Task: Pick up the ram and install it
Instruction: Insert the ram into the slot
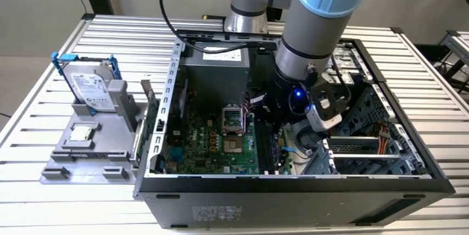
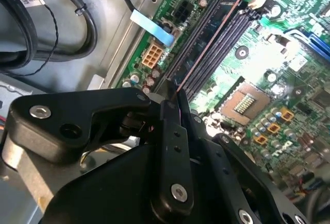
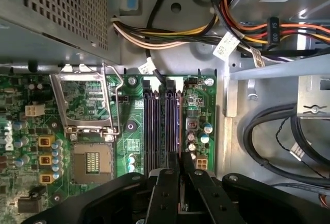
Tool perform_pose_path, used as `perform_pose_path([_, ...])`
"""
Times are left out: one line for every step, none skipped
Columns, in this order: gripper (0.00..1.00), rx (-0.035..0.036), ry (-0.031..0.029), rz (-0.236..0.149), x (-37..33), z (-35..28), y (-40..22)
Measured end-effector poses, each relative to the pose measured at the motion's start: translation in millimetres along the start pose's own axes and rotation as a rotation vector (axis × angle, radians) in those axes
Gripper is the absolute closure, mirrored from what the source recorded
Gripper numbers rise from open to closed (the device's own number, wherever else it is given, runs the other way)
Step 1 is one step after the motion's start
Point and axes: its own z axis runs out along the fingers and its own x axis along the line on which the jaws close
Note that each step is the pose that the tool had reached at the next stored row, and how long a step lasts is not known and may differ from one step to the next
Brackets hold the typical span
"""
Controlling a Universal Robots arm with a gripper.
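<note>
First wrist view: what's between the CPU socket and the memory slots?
Green motherboard carrying a mounting hole and small capacitors, seen in the first wrist view.

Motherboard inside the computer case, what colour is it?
Green; the motherboard shows best in the first wrist view.

The ram is seen edge-on in both wrist views as a long, thin, dark stick with a reddish upper edge. It is stood on its long edge in line with the memory slots, and its middle is clasped by the gripper.
</note>
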Motion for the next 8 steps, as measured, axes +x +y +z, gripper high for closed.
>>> perform_pose_path([1.0,0.0021,0.0013,0.0,0.0,-0.6,0.1])
perform_pose_path([1.0,0.0073,0.0027,0.0,-0.1,-1.5,0.2])
perform_pose_path([1.0,0.0136,0.0043,0.0,-0.5,-2.6,0.2])
perform_pose_path([1.0,0.0211,0.0059,0.0,-0.8,-3.5,0.0])
perform_pose_path([1.0,0.0273,0.0071,0.001,-1.0,-3.8,0.1])
perform_pose_path([1.0,0.0373,0.0087,0.001,-1.6,-4.2,0.0])
perform_pose_path([1.0,0.0463,0.0094,0.001,-2.1,-4.4,0.2])
perform_pose_path([1.0,0.0508,0.0097,0.001,-2.6,-4.6,0.6])
